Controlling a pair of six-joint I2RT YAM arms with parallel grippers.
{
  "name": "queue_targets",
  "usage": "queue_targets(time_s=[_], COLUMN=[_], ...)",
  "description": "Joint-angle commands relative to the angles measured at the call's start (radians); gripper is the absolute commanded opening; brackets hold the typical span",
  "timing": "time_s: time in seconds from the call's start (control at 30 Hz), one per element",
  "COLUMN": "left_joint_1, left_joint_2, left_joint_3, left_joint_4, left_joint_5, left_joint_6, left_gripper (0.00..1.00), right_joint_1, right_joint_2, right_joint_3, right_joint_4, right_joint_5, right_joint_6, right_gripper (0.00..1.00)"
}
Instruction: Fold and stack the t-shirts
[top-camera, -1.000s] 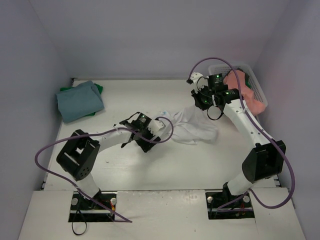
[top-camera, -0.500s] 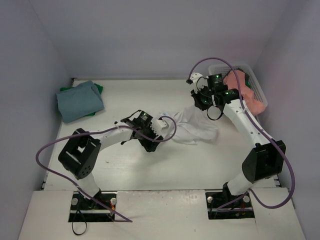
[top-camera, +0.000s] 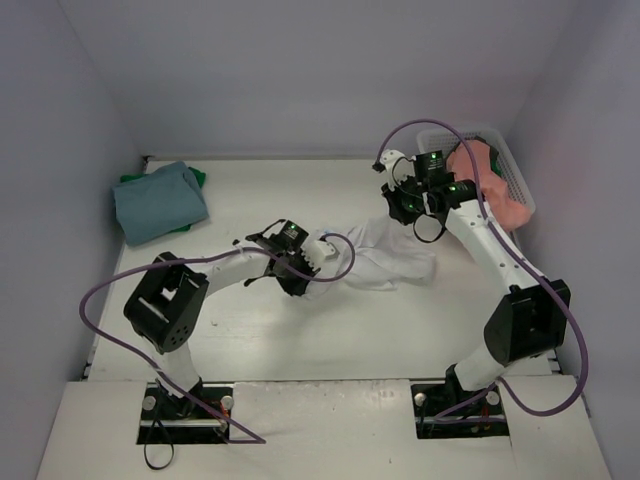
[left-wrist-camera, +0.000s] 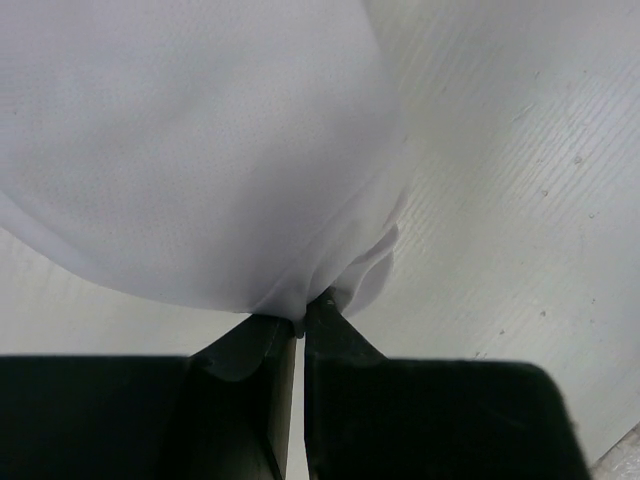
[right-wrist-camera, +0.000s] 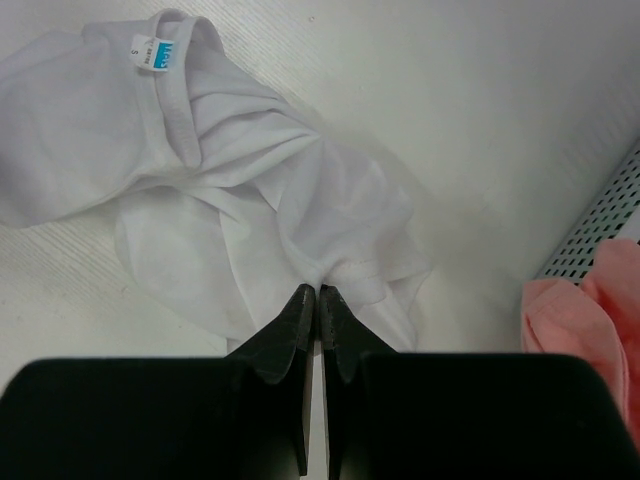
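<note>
L gripper (left-wrist-camera: 300, 320) now clamped, white tee (left-wrist-camera: 190, 150) (crumpled)

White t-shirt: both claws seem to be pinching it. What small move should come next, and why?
Probably lift both grippers a little and draw them apart. The left gripper and right gripper are each shut on an edge of the white t-shirt, which lies crumpled on the table.

Soft, even overhead light, no hard glare.
From above, the counter (top-camera: 330, 340) is bright and evenly lit, with faint, diffuse shadows, and the walls (top-camera: 300, 80) take a lilac cast. The left wrist view is weakest: the white t-shirt (left-wrist-camera: 190, 150) fills it close up, soft and nearly washed out. The right wrist view is sharp, folds and collar label (right-wrist-camera: 153, 55) crisp; the dark jaws along both bottom edges are underexposed.
</note>
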Motion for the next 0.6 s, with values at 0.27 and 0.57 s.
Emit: queue_targets(time_s=[0.27, 0.57], left_joint_1=[0.354, 0.463], left_joint_2=[-0.07, -0.12], left_joint_3=[0.546, 0.634], left_joint_4=[-0.205, -0.206], left_joint_5=[0.157, 0.223], left_joint_6=[-0.008, -0.078], left_gripper=[0.0, 0.0], right_joint_1=[-0.072, -0.108], right_joint_2=[-0.087, -0.138], right_joint_3=[0.051, 0.083], right_joint_4=[0.103, 0.111], right_joint_5=[-0.002, -0.07], right_joint_6=[0.052, 0.071], right_gripper=[0.0, 0.0])
